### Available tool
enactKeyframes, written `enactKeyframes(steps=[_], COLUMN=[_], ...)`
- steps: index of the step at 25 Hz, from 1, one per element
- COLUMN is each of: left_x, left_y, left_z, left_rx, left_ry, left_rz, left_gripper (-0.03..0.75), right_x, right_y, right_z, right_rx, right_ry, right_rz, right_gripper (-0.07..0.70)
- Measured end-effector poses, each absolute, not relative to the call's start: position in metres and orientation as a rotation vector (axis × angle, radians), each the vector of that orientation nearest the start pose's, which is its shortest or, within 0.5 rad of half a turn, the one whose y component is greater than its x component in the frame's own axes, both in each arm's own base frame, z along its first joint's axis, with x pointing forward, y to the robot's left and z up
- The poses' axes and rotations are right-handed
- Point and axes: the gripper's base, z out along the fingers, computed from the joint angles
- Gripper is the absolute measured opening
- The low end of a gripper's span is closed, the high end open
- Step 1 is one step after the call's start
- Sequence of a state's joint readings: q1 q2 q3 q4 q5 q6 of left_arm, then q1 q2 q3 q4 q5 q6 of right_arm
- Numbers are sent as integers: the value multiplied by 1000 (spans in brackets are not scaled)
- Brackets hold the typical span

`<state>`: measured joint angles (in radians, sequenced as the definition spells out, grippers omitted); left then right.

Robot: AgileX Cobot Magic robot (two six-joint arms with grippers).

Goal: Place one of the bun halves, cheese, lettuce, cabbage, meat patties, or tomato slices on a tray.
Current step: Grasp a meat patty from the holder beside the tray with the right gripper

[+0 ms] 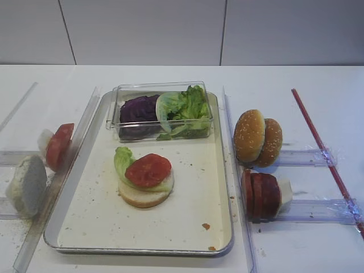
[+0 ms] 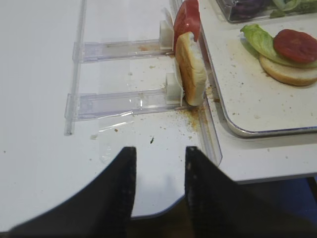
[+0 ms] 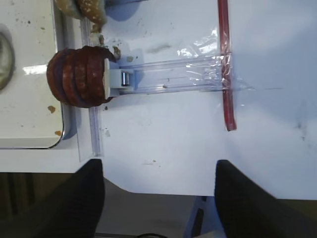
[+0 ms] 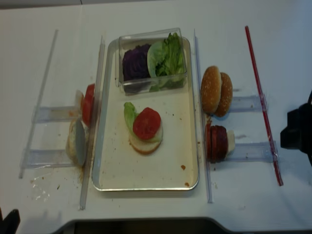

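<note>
On the silver tray lies a pale bun half with a lettuce leaf and a tomato slice on top. Right of the tray, meat patties stand on edge in a clear holder, with sesame bun halves behind them. To the tray's left stand another tomato slice and a pale bun half. My right gripper hangs open and empty over the table's right side, well short of the patties. My left gripper is open and empty, short of the bun half.
A clear plastic box at the tray's far end holds purple cabbage and lettuce. Clear acrylic rails flank the tray. A red strip runs along the table's right side. Crumbs dot the tray floor.
</note>
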<state>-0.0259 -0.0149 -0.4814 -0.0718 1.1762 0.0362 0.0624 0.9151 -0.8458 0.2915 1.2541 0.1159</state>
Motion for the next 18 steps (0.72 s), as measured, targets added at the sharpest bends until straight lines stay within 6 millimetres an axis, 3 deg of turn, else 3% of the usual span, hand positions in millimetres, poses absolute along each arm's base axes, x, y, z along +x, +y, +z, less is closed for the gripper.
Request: enactKeyframes(steps=[7, 13, 18], left_x=[-11, -11, -11], left_y=[-6, -6, -6], left_z=[263, 263, 263], left_rx=[75, 75, 75], left_ry=[2161, 2161, 2161], left_rz=[-82, -82, -82], left_gripper=[235, 235, 235], right_x=[145, 154, 163], right_y=[41, 63, 88], right_z=[314, 325, 322], right_rx=[138, 63, 13], right_ry=[2821, 2844, 2913], right_rz=[511, 500, 455], right_gripper=[495, 494, 494])
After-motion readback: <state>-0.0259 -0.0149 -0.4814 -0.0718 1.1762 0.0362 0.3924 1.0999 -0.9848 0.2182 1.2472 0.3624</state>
